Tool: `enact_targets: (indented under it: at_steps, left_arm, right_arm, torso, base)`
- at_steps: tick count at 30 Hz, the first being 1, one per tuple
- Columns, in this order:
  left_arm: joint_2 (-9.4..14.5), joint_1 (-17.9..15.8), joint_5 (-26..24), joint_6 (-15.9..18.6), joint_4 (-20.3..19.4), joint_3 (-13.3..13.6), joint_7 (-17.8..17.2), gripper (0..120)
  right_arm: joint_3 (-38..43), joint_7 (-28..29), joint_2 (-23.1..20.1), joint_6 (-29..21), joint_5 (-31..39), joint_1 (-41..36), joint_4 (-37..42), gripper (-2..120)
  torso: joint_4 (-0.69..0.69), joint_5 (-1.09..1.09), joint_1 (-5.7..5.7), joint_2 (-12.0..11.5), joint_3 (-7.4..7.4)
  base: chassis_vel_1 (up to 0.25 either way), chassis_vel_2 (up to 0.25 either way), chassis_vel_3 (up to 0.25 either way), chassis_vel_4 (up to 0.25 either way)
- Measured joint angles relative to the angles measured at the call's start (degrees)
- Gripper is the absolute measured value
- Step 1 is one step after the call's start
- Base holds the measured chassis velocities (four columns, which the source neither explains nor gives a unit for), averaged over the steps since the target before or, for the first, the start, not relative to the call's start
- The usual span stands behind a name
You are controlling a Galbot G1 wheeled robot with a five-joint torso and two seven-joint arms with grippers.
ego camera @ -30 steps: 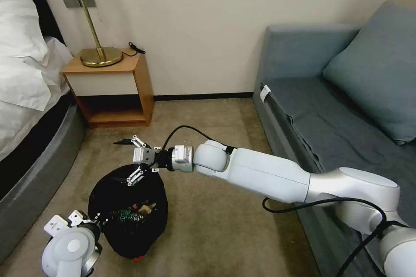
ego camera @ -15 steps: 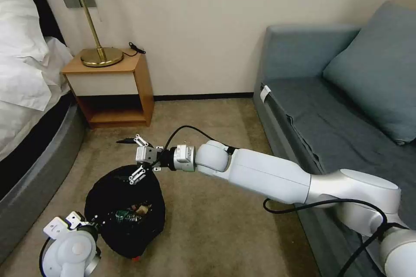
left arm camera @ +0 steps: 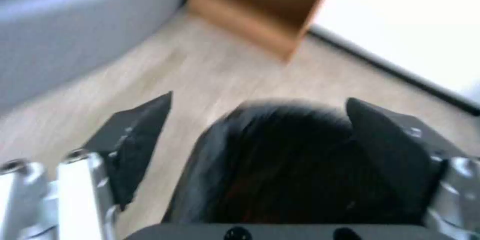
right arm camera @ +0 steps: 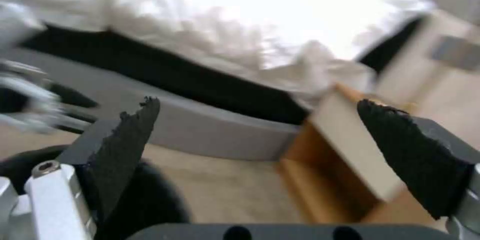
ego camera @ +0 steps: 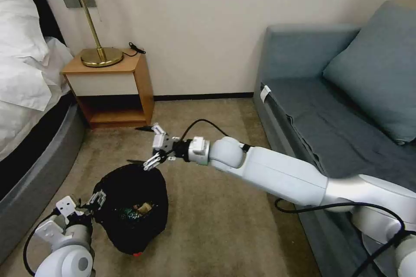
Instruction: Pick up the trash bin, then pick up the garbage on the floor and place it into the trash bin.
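The trash bin (ego camera: 132, 210) sits on the carpet (ego camera: 216, 225) between the bed (ego camera: 26, 147) and the sofa (ego camera: 329, 108). Some garbage (ego camera: 138, 210) lies inside it – a bit of tan and a bit of green show down in the dark.

The right gripper (ego camera: 147, 145) hangs just above the far side of the bin's rim, with its fingers spread wide and nothing in them. The left gripper (ego camera: 89, 205) is at the left side of the bin, touching or almost touching the rim. In the left wrist view its jaws stand wide apart with the bin between them, so it does not look clamped on.

What could go wrong – the bin is light and round, so a bump from either arm could tip it, and the garbage could spill back out
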Motion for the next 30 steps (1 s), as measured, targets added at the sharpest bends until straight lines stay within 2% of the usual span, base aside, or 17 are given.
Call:
enact_targets:
  at_steps: [1, 2, 3, 6, 7, 8, 9, 11, 12, 16, 17, 21, 22, 24, 27, 28, 30]
  left_arm:
    - [0.08, 0.28, 1.21, -1.87, 0.00, -0.20, 2.85, 98]
    - [0.08, 0.28, 1.21, -1.87, 0.00, -0.20, 2.85, 98]
    - [0.17, 0.63, 2.86, -4.63, -0.01, -0.51, 6.04, 100]
    - [0.42, 1.09, 5.37, -10.66, -0.42, -0.47, 10.62, 100]
    - [0.48, 1.21, 5.99, -12.11, -0.65, -0.21, 11.22, 100]
    - [0.48, 1.21, 5.99, -12.11, -0.65, -0.21, 11.22, 100]
    - [0.52, 1.42, 6.80, -13.15, -1.00, 0.06, 11.97, 100]
    - [0.55, 1.74, 8.41, -14.05, -1.67, 0.70, 12.57, 100]
    - [0.55, 1.74, 8.41, -14.05, -1.67, 0.70, 12.57, 100]
    - [0.49, 2.71, 10.97, -16.31, -3.00, 2.51, 13.81, 100]
    - [0.49, 2.71, 10.97, -16.31, -3.00, 2.51, 13.81, 100]
    - [0.50, 3.40, 12.25, -17.57, -4.35, 5.51, 13.95, 100]
    - [0.50, 3.40, 12.25, -17.57, -4.35, 5.51, 13.95, 100]
    - [0.67, 4.01, 13.13, -17.65, -5.34, 6.88, 13.89, 100]
    - [0.92, 4.41, 14.53, -17.40, -6.45, 8.26, 13.15, 100]
    - [0.92, 4.41, 14.53, -17.40, -6.45, 8.26, 13.15, 100]
    - [1.01, 4.48, 15.15, -16.88, -7.09, 8.66, 12.19, 100]
  right_arm:
    - [1.88, 2.36, -1.68, -1.26, 0.31, -0.87, 1.89, 100]
    - [1.88, 2.36, -1.68, -1.26, 0.31, -0.87, 1.89, 100]
    - [4.42, 7.01, -3.97, -3.03, 0.93, -2.15, 4.64, 100]
    - [11.16, 19.82, -9.56, -8.66, 3.58, -7.29, 13.29, 100]
    - [14.19, 23.33, -11.37, -10.60, 4.22, -9.97, 15.99, 100]
    - [14.19, 23.33, -11.37, -10.60, 4.22, -9.97, 15.99, 100]
    - [18.18, 27.28, -13.40, -12.80, 4.72, -13.86, 19.03, 100]
    - [25.97, 31.11, -15.85, -14.65, 5.02, -20.61, 22.89, 100]
    - [25.97, 31.11, -15.85, -14.65, 5.02, -20.61, 22.89, 100]
    - [45.66, 35.30, -16.99, -15.51, 1.63, -39.09, 31.75, 100]
    - [45.66, 35.30, -16.99, -15.51, 1.63, -39.09, 31.75, 100]
    - [62.77, 37.53, -10.61, -16.60, -6.45, -59.98, 41.11, 100]
    - [62.77, 37.53, -10.61, -16.60, -6.45, -59.98, 41.11, 100]
    - [67.40, 37.93, -5.40, -16.87, -11.96, -68.12, 44.41, 100]
    - [69.36, 37.59, 3.31, -16.06, -19.23, -74.08, 46.87, 100]
    - [69.36, 37.59, 3.31, -16.06, -19.23, -74.08, 46.87, 100]
    - [69.23, 37.11, 7.67, -15.82, -22.13, -76.63, 47.89, 100]
  torso:
    - [0.01, 0.00, 0.00, 0.00, 0.00]
    - [0.01, 0.00, 0.00, 0.00, 0.00]
    - [0.00, -0.01, 0.00, 0.00, 0.00]
    - [-0.01, 0.01, 0.00, 0.00, 0.00]
    - [-0.01, 0.00, 0.00, 0.00, -0.01]
    - [-0.01, 0.00, 0.00, 0.00, -0.01]
    - [-0.01, 0.00, 0.00, 0.00, 0.00]
    - [-0.03, 0.02, 0.00, 0.00, 0.00]
    - [-0.03, 0.02, 0.00, 0.00, 0.00]
    - [0.00, -0.01, 0.00, 0.01, -0.01]
    - [0.00, -0.01, 0.00, 0.01, -0.01]
    - [-0.03, -0.01, -0.01, 0.01, -0.01]
    - [-0.03, -0.01, -0.01, 0.01, -0.01]
    - [-0.03, 0.00, -0.01, 0.01, -0.01]
    - [-0.02, 0.00, -0.01, 0.01, -0.01]
    - [-0.02, 0.00, -0.01, 0.01, -0.01]
    - [-0.01, -0.02, 0.00, 0.01, -0.01]
  base:
    - [0.000, 0.000, 0.000, 0.000]
    - [0.000, 0.000, 0.000, 0.000]
    - [0.000, 0.000, 0.000, 0.000]
    - [0.000, 0.000, 0.000, 0.000]
    - [0.000, 0.000, 0.000, 0.000]
    - [0.000, 0.000, 0.000, 0.000]
    - [0.000, 0.000, 0.000, 0.000]
    - [0.000, 0.000, 0.000, 0.000]
    - [0.000, 0.000, 0.000, 0.000]
    - [0.000, 0.000, 0.000, 0.000]
    - [0.000, 0.000, 0.000, 0.000]
    - [0.000, 0.000, 0.000, 0.000]
    - [0.000, 0.000, 0.000, 0.000]
    - [0.000, 0.000, 0.000, 0.000]
    - [0.000, 0.000, 0.000, 0.000]
    - [0.000, 0.000, 0.000, 0.000]
    - [0.000, 0.000, 0.000, 0.000]
